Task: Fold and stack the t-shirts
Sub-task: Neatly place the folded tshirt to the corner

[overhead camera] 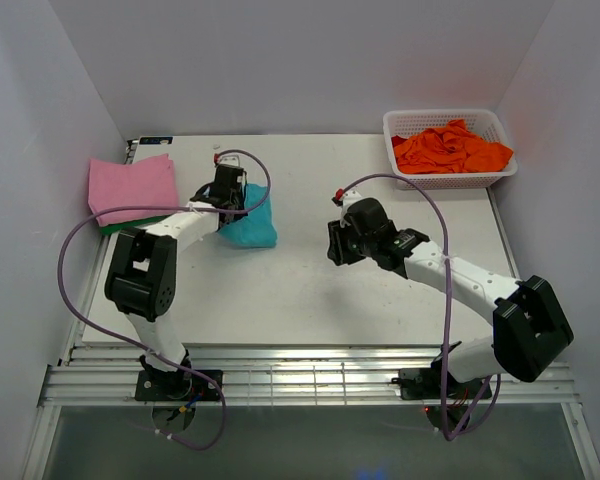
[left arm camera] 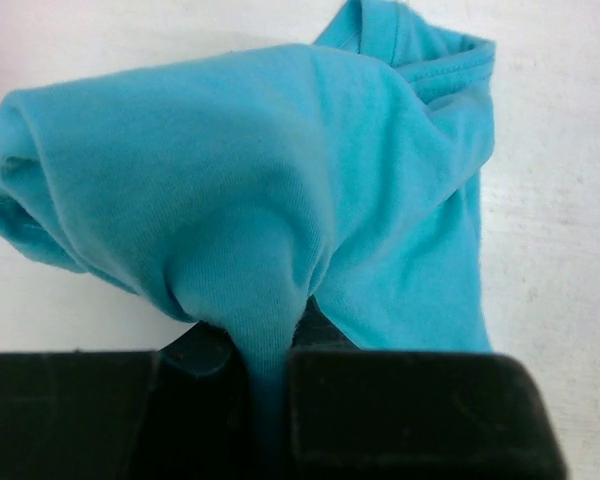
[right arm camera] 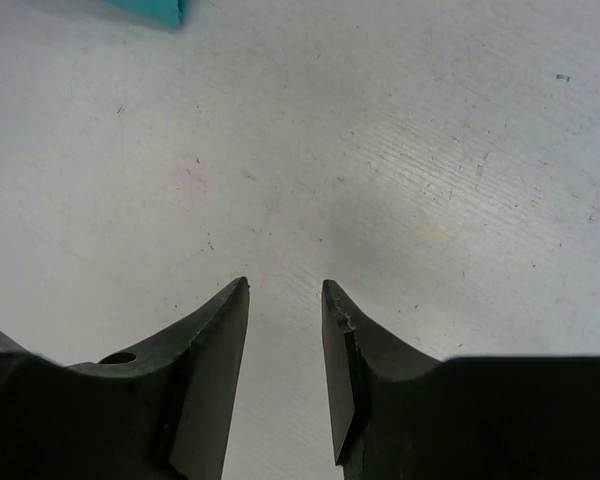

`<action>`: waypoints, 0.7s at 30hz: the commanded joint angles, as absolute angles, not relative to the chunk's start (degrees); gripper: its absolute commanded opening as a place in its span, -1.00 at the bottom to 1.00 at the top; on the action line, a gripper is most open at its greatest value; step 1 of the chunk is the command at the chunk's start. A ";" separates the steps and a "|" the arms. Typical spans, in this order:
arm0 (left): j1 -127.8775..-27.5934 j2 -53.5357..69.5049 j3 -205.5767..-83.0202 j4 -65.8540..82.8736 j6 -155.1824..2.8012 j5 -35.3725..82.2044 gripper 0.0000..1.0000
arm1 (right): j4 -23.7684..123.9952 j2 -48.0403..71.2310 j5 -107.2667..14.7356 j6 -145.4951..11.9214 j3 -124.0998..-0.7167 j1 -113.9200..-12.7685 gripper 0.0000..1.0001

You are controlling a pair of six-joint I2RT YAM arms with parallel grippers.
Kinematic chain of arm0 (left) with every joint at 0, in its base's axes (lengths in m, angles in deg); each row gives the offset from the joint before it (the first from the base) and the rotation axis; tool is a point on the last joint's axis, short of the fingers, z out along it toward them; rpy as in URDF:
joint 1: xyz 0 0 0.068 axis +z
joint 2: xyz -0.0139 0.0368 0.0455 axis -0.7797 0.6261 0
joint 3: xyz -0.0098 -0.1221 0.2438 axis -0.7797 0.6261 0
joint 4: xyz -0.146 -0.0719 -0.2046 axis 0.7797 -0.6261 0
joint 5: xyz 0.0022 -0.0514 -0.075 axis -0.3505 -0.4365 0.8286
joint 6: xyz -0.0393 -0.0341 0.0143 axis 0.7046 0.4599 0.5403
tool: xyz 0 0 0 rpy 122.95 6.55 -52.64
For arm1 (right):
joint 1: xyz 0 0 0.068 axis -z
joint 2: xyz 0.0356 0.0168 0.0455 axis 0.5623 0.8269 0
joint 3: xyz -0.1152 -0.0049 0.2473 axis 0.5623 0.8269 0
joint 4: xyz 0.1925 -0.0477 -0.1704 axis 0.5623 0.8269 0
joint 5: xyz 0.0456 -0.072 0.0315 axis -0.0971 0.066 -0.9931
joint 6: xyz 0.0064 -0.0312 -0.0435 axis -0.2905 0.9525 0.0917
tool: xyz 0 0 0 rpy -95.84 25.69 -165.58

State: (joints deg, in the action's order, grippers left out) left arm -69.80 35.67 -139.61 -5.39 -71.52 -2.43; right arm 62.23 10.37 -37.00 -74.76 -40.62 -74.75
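We pinch a fold of the teal t-shirt (left arm camera: 280, 170) in the left gripper (left arm camera: 270, 345). The cloth runs down into the narrow slot between the fingers and bunches out just ahead of the tips, collar at the far right. We judge that the pinch is there to carry the folded bundle to the pile on this gripper's left, where a pink t-shirt (overhead camera: 132, 185) lies flat on a green t-shirt (overhead camera: 113, 228) of which only an edge shows. The teal bundle sits near that pile, not on it; whether it rests on the table (overhead camera: 310, 290) or hangs just above it, we cannot tell.

The right gripper (right arm camera: 285, 290) hovers over bare table, its jaws spread with nothing between them. A teal corner shows far ahead of it and to its left. We take it that it keeps clear so the left arm can place the shirt alone.

The white basket (overhead camera: 450, 180), well apart from the right gripper and ahead of it, holds crumpled orange t-shirts (overhead camera: 450, 148) heaped to the rim. How many there are we cannot tell. We judge that these are not yet folded.
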 commanded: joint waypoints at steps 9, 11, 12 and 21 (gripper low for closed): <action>-60.65 38.75 -159.48 -15.21 -82.23 -1.37 -1.00 | 55.94 8.65 -41.43 -75.26 -36.52 -74.82 -0.17; -59.85 39.45 -160.63 -15.57 -82.93 -1.11 -1.00 | 55.32 8.74 -41.96 -75.35 -35.91 -74.73 -0.16; -59.24 39.71 -160.81 -15.57 -83.20 -1.11 -1.00 | 55.06 8.82 -42.31 -75.44 -35.38 -74.73 -0.17; -54.67 40.95 -162.48 -15.21 -85.31 0.12 -1.00 | 53.39 10.49 -43.98 -75.53 -33.10 -74.73 -0.17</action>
State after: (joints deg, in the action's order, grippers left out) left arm -56.16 41.92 -159.31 -15.86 -83.74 -1.25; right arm 56.13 10.06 -42.35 -75.00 -33.91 -74.75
